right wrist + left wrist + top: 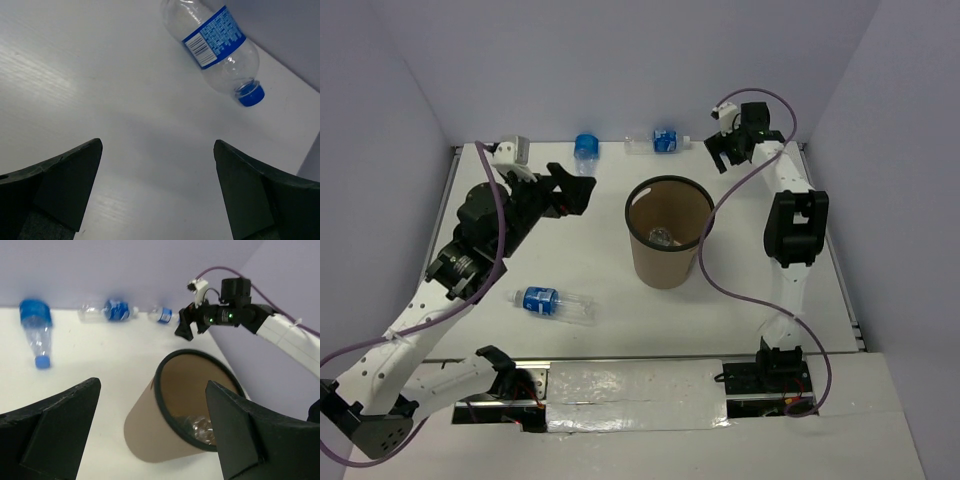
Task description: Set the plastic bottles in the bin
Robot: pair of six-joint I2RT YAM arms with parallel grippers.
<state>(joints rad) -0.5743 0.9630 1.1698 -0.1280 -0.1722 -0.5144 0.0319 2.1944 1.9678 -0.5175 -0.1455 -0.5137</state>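
The brown bin with a black rim stands upright mid-table, with a clear bottle lying inside; both also show in the left wrist view, bin and bottle. My left gripper is open and empty, just left of the bin. A blue-labelled bottle lies at the back. Another lies along the back wall. A third lies front left. My right gripper is open and empty over bare table, a bottle just ahead.
The table has purple walls on three sides. A small blue-labelled shape lies by the back wall near the right gripper; I cannot tell if it is a separate bottle. A purple cable loops right of the bin.
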